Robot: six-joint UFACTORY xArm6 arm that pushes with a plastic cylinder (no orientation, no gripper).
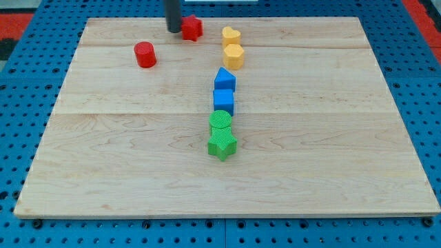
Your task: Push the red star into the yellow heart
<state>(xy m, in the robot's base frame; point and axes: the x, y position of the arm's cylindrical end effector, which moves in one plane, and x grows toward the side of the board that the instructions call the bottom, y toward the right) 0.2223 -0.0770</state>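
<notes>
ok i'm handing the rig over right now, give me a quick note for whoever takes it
My tip sits at the view's top, against the left side of the red star.
The yellow heart lies to the star's right with a small gap between them; a second yellow block sits just below the heart.
Done: tip lined up behind the star.
Left: push the star rightward until it meets the heart.
The red cylinder and the blue and green blocks lower down are off that line.
</notes>
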